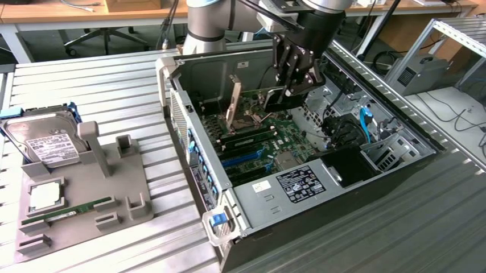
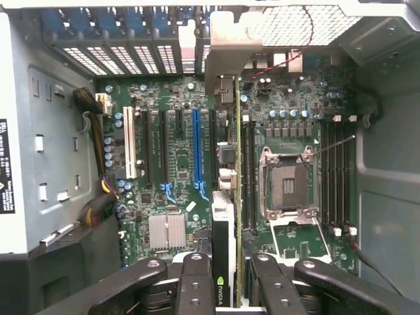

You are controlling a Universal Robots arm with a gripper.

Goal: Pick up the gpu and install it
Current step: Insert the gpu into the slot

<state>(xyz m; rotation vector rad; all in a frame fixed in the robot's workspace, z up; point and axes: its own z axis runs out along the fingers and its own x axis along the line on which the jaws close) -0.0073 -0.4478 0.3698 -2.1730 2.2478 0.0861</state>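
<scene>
Inside the open case [image 1: 304,190], my pincer [image 2: 226,279] is clenched on the gpu [image 2: 224,223], which stands edge-down over the motherboard [image 2: 170,164]. To seat it well, I judge the card must run parallel to its slot and be pressed straight down, without tilt.

Green Nvidia eye logo on the slim dark gpu card [image 2: 224,246], print unreadable on the black case sticker [image 1: 302,183] and the white hard-drive label [image 1: 52,149]
</scene>
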